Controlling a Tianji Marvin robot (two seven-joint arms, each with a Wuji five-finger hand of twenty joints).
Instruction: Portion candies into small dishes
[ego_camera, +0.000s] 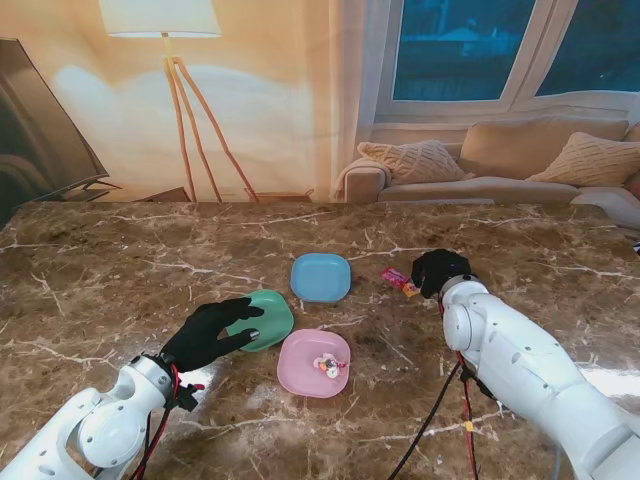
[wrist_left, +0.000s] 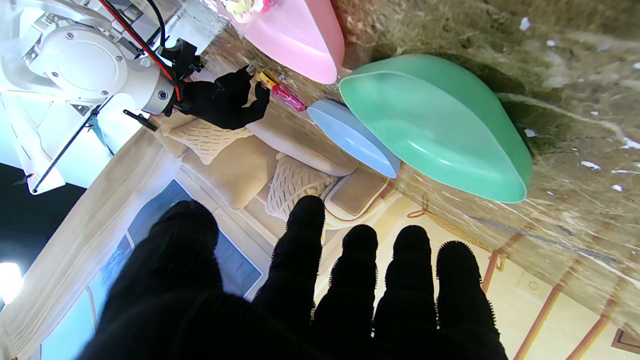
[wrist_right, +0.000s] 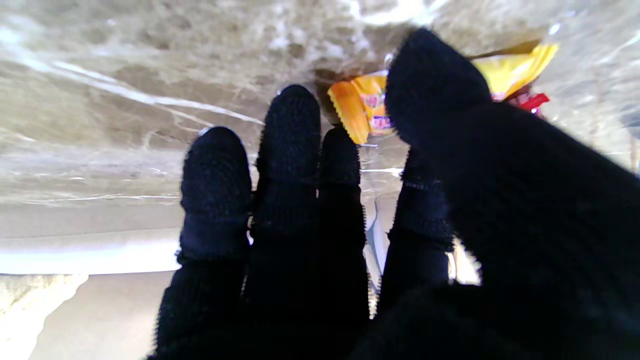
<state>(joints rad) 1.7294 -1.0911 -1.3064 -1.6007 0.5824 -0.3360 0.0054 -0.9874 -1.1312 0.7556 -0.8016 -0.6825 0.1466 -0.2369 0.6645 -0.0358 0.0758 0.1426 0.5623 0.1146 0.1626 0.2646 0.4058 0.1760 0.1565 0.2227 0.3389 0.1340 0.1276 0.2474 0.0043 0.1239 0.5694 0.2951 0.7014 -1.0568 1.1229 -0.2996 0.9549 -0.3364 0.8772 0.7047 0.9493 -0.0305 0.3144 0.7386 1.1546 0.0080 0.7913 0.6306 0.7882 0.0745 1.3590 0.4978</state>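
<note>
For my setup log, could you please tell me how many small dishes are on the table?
3. The blue dish is farthest from me, the green dish lies under the left hand, and the pink dish, holding candies, is nearest. None appears hidden.

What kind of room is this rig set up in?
Looks like a home living room, or a mock-up of one: a sofa with knit cushions under a window, a tripod floor lamp, and a TV at the left edge. The worktop is a marble table.
</note>
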